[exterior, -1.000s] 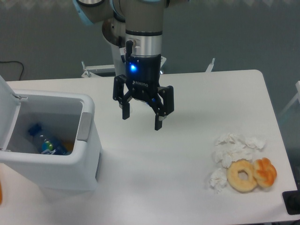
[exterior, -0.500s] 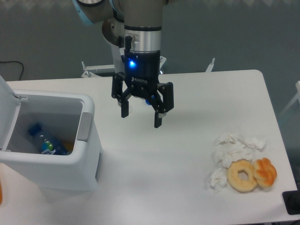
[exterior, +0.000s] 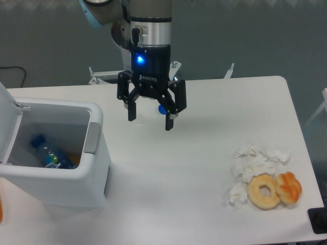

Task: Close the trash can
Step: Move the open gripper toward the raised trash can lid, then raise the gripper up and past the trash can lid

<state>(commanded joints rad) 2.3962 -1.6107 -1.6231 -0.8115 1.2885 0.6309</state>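
Scene: a white table (exterior: pixel 204 168) viewed from above and in front, with one robot arm reaching down over its rear middle.
Gripper: the gripper (exterior: pixel 150 119) hangs above the table with its two black fingers spread apart and nothing between them; a blue light glows on its body.
Trash can: the trash can (exterior: pixel 61 168) stands at the left edge of the table, to the left of the gripper and apart from it.
Lid: the lid (exterior: pixel 7 122) is raised at the far left of the bin, partly cut off by the picture edge, leaving the mouth open.
Latch tab: a grey latch tab (exterior: pixel 91 138) sits on the rim nearest the gripper.
Inside the bin: a plastic bottle (exterior: pixel 48 154) with a blue label lies at the bottom.
Other items: crumpled tissues (exterior: pixel 255 163) and a doughnut and a bun (exterior: pixel 274 190) lie at the right front, far from the bin.
Step in hand: the approach, it seems; the gripper is not touching the bin and the lid is not yet down.
Next move: probably the gripper must travel left past the open mouth to the raised lid, get behind or above it, and push it over and down onto the rim.
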